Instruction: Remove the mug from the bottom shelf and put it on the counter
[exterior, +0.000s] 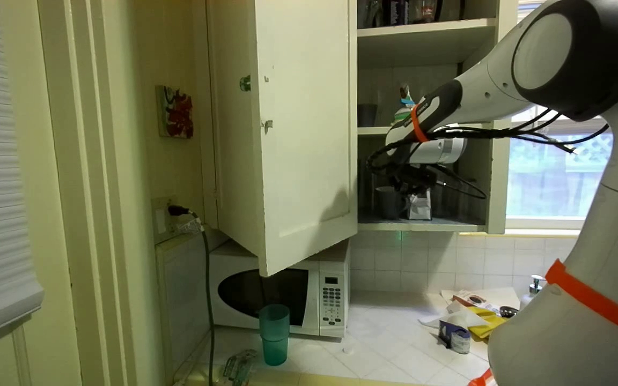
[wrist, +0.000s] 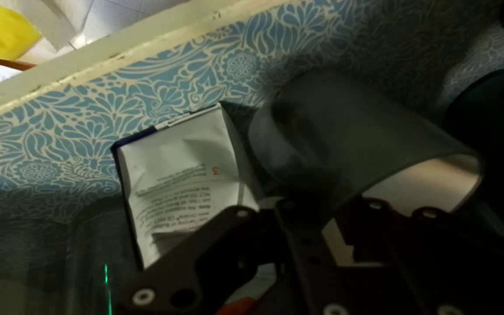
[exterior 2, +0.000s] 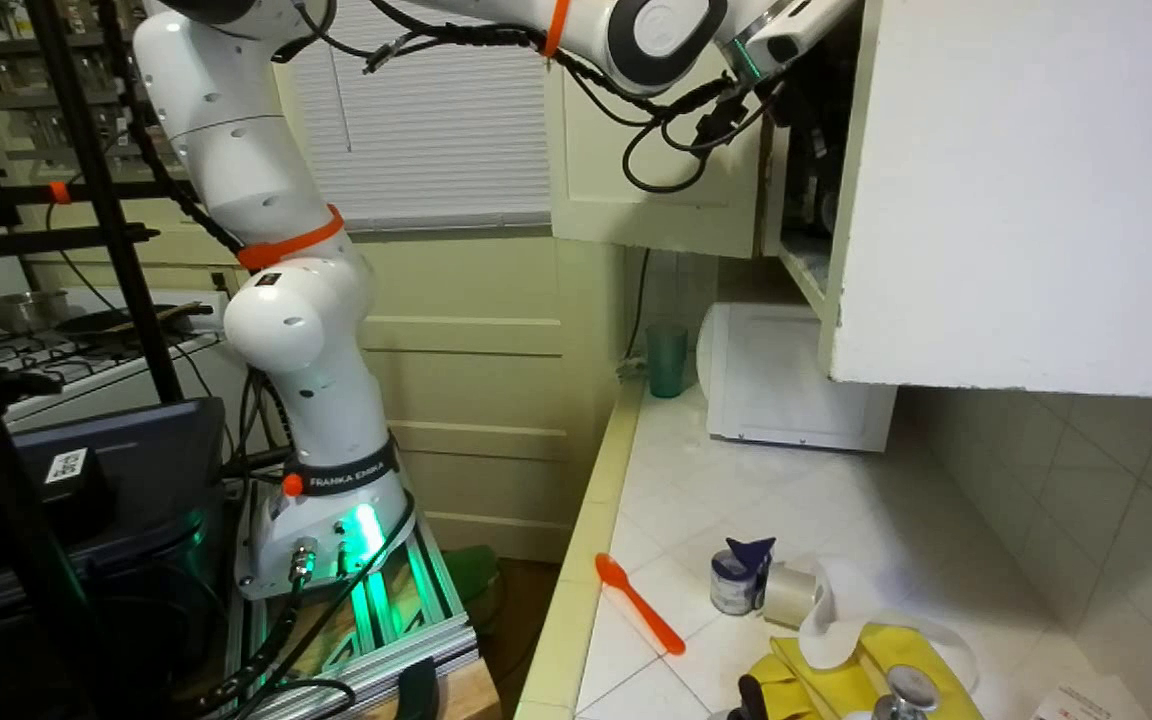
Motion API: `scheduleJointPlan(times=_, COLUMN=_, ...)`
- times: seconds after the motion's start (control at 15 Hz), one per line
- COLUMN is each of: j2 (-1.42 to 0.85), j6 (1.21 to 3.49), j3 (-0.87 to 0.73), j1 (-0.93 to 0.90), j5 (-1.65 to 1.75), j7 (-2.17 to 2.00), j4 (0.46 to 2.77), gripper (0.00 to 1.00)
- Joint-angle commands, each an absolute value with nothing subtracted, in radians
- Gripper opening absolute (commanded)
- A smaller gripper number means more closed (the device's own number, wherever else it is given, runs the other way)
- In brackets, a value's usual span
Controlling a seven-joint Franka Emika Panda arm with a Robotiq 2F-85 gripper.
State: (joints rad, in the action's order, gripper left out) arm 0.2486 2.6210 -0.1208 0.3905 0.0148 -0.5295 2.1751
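Note:
The grey mug [exterior: 388,202] stands on the bottom shelf [exterior: 421,228] of the open white cupboard, near its front. In the wrist view the mug [wrist: 352,127] leans across the picture, its handle toward a white packet. My gripper [exterior: 414,182] is at the mug's upper right side. In the wrist view the fingers [wrist: 330,208] are close together across the mug's rim, one over its opening and one outside. They are still closing on it; the tips and contact are hidden in shadow. The pale counter [exterior 2: 676,480] lies below; it also shows in an exterior view [exterior: 379,321].
The white packet [wrist: 177,183] stands beside the mug. A clear container [wrist: 90,249] and a dark vessel [wrist: 488,118] are near. The cupboard door [exterior: 309,128] hangs open over the microwave [exterior: 287,300]. A teal tumbler [exterior: 274,335], orange spoon [exterior 2: 641,605] and can [exterior 2: 733,583] are on the counter.

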Motion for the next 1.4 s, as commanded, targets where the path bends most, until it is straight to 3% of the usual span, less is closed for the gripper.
scheduleJointPlan(times=0.0, j2=0.223, j6=2.573, j3=-0.13, j1=0.379, j5=0.03, j7=-0.558, j4=2.136, gripper=0.18)
scheduleJointPlan(times=0.13, j2=0.216, j6=2.568, j3=-0.131, j1=0.378, j5=0.033, j7=-0.56, j4=2.126, gripper=0.23)
scheduleJointPlan(times=0.33, j2=0.203, j6=2.551, j3=-0.134, j1=0.375, j5=0.038, j7=-0.561, j4=2.11, gripper=0.23)
scheduleJointPlan(times=0.53, j2=0.201, j6=2.502, j3=-0.146, j1=0.359, j5=0.006, j7=-0.539, j4=2.089, gripper=0.0)
scheduleJointPlan(times=1.33, j2=0.243, j6=2.363, j3=-0.174, j1=0.315, j5=-0.048, j7=-0.518, j4=2.082, gripper=0.02)
